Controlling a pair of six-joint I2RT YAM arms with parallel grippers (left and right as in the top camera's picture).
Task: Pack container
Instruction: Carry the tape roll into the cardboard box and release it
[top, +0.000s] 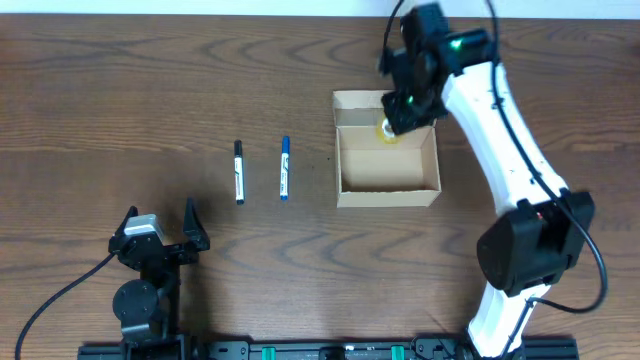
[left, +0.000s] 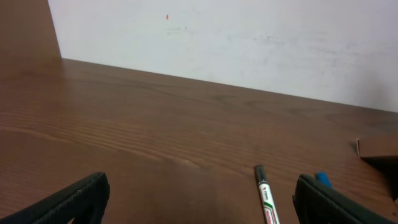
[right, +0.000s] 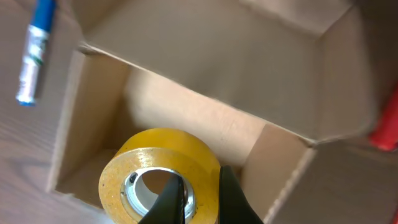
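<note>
The right hand (right: 199, 186) is clamped shut on the wall of a yellow tape roll (right: 143, 155), held up at the open container (top: 390, 195) — the roll is well clear of its floor. The container sits at three o'clock from the middle of the desk (top: 100, 100). At its nine o'clock lie a blue marker (top: 285, 168) and a black marker (top: 239, 172), both unpacked — packing looks barely begun. At its seven o'clock the left hand (top: 160, 228) hangs wide open, empty.

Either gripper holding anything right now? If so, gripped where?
Right gripper is shut on the yellow tape roll, pinching its ring wall: one finger inside the core, one outside, at the open box. Left gripper is open, holding nothing.
</note>
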